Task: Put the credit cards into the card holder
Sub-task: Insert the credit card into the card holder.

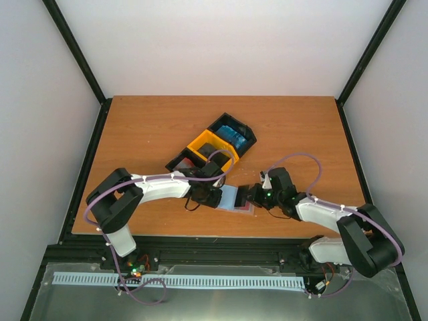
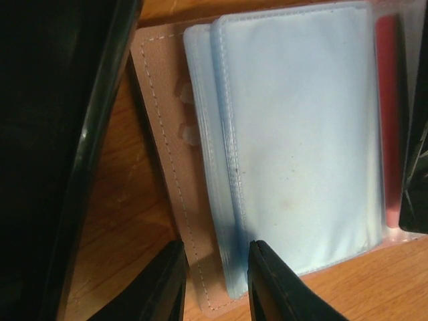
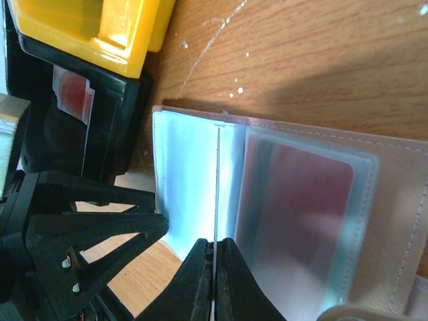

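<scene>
**Bringing a dark card to a pocket of the card holder (image 1: 235, 198), which is lying open on the table (image 1: 147, 127) between the two grippers, just in front of the bins.**
The right gripper (image 3: 215, 244) is pinching a dark card tight and holding it over the holder. The left gripper (image 2: 215, 254), jaws narrowly parted, is straddling the tan cover's edge; contact cannot be told. A red card (image 3: 307, 194) is sitting in the neighbouring pocket. Done well, the left is pressing the cover flat while the right is guiding its card gently into the pocket, so that nothing is dragging or creasing.

Tan leather-like card holder (image 2: 170, 174), glossy translucent plastic pockets (image 2: 301, 134), wooden table (image 1: 147, 127).
</scene>
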`<state>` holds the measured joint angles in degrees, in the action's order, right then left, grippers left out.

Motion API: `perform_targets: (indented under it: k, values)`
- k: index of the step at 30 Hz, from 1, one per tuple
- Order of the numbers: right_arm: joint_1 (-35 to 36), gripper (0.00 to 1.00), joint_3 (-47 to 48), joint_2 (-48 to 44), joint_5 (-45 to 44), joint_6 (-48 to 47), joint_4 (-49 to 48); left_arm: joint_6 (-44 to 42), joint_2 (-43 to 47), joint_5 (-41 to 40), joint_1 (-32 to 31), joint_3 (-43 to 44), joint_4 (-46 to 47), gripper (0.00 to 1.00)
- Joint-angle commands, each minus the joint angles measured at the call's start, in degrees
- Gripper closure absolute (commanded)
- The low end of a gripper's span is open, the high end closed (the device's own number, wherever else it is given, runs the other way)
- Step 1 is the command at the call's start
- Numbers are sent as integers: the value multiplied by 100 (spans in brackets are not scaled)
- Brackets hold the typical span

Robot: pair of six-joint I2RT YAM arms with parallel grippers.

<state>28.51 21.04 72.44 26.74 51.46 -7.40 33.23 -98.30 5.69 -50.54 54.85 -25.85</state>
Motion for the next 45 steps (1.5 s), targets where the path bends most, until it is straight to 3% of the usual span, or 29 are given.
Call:
perform_targets:
  k: [1,26,33,40,45]
  values:
    - [-39,97,13,222,282,-36,-202,-189,-180,-137,-43,172,-227,73]
    - [-13,97,-115,1431,596,53,-1641,-203,-233,-45,-43,234,-203,76]
    - [153,96,-187,1700,708,471,-2079,-170,-234,-51,-43,270,-210,76]
    - [211,86,-153,1935,657,746,-2266,-151,-227,-44,-43,264,-211,76]
    - [306,70,-45,1350,178,684,-1393,-155,-183,-50,-43,300,-290,76]
